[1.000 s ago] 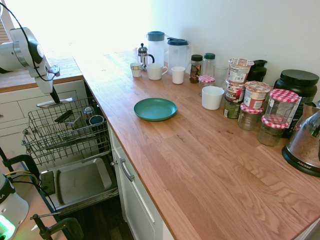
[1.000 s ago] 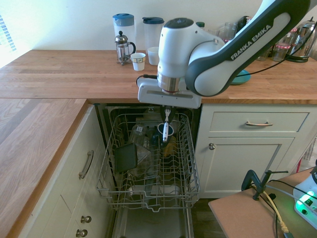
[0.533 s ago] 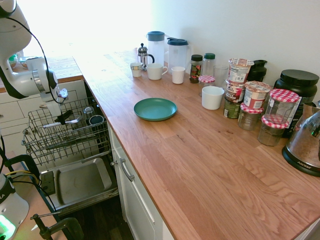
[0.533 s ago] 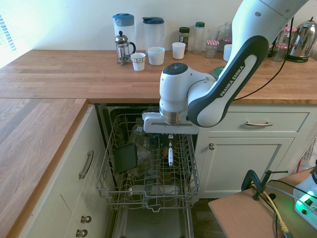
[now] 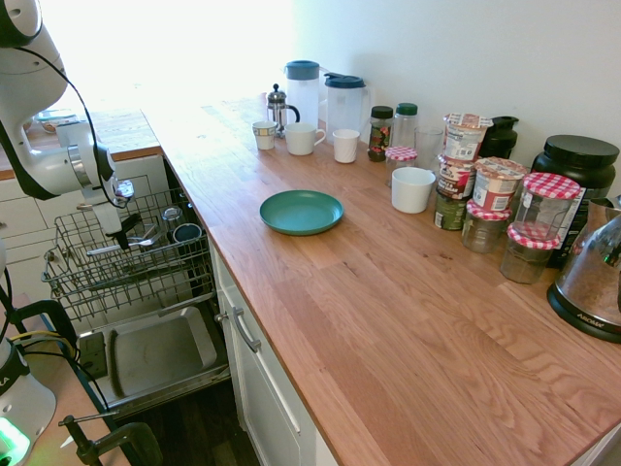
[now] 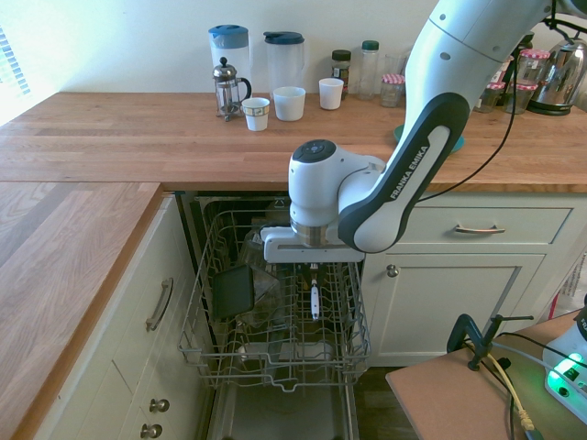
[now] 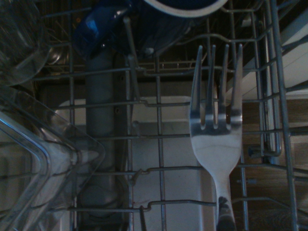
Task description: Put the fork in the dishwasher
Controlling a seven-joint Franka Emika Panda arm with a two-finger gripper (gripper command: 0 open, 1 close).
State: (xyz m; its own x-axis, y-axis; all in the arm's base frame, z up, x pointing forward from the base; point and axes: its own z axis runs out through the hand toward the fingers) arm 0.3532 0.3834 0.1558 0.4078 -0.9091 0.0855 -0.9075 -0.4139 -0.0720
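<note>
Silver metal is pinched between the pressed-together fingers of the gripper (image 6: pixel 313 271), which points straight down over the pulled-out rack: the fork (image 6: pixel 314 300) is held by its handle and lies about level, tines toward the back, among the upper wires of the grey wire rack (image 6: pixel 275 353). In the wrist view the fork (image 7: pixel 216 139) is seen with its four tines reaching past the rack wires, a dark blue cup (image 7: pixel 139 21) lying beyond them and a clear container (image 7: pixel 33 159) to one side; whether the tines touch any wire cannot be told. In the first exterior view the gripper (image 5: pixel 124 236) is lowered into the rack beside a dark cup (image 5: pixel 186 233).

The dishwasher (image 5: pixel 155 354) stands open below the wooden counter (image 5: pixel 388 320), its grey door (image 5: pixel 160 351) dropped down under the rack. A dark square item (image 6: pixel 233 291) is propped inside the rack, well apart from the fork. On the counter, a teal plate (image 5: pixel 301 212) is set near the edge, with a white mug (image 5: pixel 412 189) and several jars (image 5: pixel 505 218) further back.
</note>
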